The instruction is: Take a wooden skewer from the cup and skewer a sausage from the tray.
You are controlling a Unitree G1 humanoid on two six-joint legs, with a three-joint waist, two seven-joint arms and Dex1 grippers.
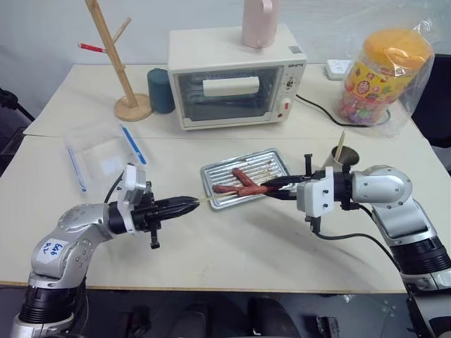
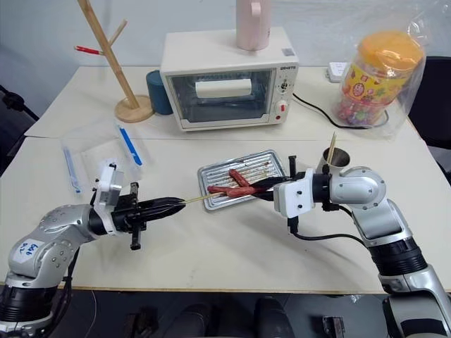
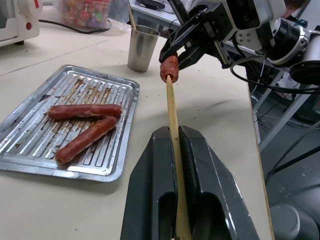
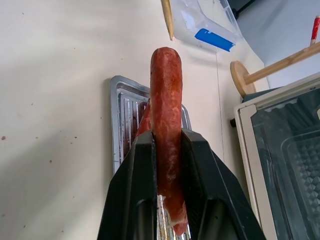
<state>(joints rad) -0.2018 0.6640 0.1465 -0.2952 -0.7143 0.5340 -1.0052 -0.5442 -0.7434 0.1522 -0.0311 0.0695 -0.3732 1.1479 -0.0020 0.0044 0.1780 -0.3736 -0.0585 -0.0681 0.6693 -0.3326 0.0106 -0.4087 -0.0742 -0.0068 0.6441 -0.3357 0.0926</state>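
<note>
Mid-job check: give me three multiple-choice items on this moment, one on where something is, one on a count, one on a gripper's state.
1. Where does the cup stand?
A. On the oven
B. On the table right of the tray
C. Inside the clear box

2. How many sausages lie in the tray?
A. Two
B. None
C. Four

3. What is the left gripper doing?
A. Open above the tray
B. Shut on a sausage
C. Shut on the skewer

Key: 1 B, the cup is beside the tray's right end. 2 A, the left wrist view shows two in the tray, while the right gripper holds a third sausage. 3 C, its fingers clamp the stick.
</note>
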